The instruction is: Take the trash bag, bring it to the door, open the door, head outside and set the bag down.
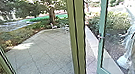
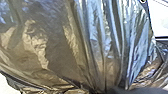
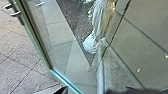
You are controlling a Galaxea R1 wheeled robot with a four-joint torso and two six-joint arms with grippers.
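The bag (image 2: 75, 45) is bunched in the left end effector's (image 2: 106, 90) grip; the right end effector's (image 3: 117, 91) state cannot be told. Thin, soft and probably slippery, it is best held by its gathered neck, clear of the door (image 1: 104, 10) at frame right. No writing is legible.

Left wrist view close to bag (image 2: 75, 47)
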